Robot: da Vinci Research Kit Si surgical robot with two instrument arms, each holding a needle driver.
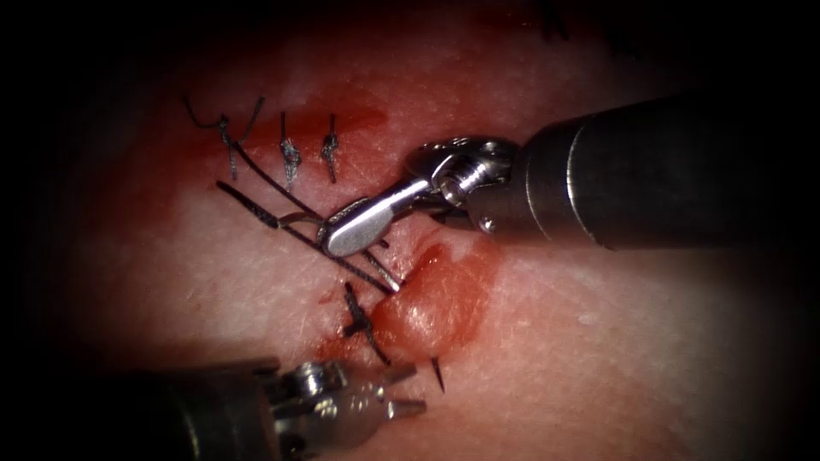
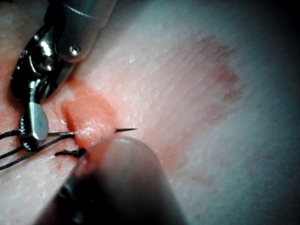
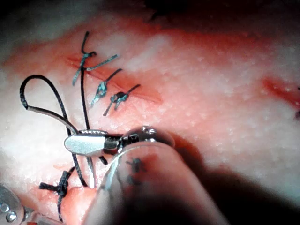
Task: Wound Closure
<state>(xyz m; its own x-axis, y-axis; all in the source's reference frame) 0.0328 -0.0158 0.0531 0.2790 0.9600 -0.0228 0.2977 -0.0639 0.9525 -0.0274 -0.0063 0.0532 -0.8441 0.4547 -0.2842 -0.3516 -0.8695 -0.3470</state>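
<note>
The right tool [image 1: 340, 239] reaches in from the right, jaws shut on the curved needle [image 1: 381, 275] near its back end. From the jaws the needle runs down into a raised red fold of tissue [image 1: 431, 307]. Its tip [image 1: 437, 373] pokes out of the tissue just below the fold, to the right of the lowest knot [image 1: 360, 321]. The needle tip [image 2: 126, 130] also stands free of the tissue in the left wrist view. The left tool [image 1: 408, 390] sits at the bottom left, jaws open and holding nothing, just left of the tip. Black thread [image 3: 35, 89] loops from the needle's tail.
Three tied stitches [image 1: 288, 154] with cut ends lie along the cut at the upper left. Strands of thread [image 1: 256, 209] cross the tissue under the right tool's jaws. Red fluid [image 1: 359, 115] stains the tissue around the cut.
</note>
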